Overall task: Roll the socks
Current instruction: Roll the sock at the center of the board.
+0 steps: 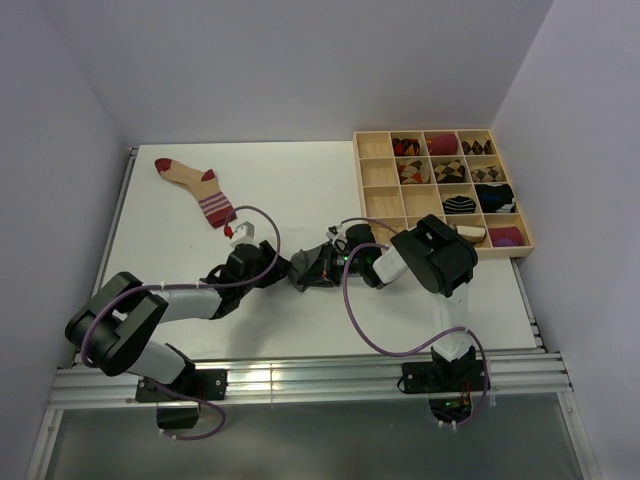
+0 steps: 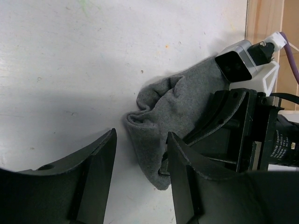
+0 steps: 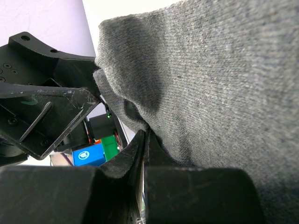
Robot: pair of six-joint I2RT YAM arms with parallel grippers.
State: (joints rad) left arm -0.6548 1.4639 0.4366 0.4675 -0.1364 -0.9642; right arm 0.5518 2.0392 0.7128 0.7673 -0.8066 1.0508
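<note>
At the centre of the tabletop (image 1: 300,190), the grey sock (image 2: 163,121) is shown crumpled and loosely folded, not yet a tight roll. A fold of it is pinched in the clenched right gripper (image 3: 145,140), while the left gripper (image 2: 141,136) is seen released, its jaws apart at the fabric's edge. The beige sock (image 1: 195,185) is seen lying flat at the upper left, unrolled. Rolled bundles (image 1: 413,172) are lodged in the tray (image 1: 357,180) at the upper right. The task is judged well short of done: the grey roll is unfinished and the beige one not begun.
</note>
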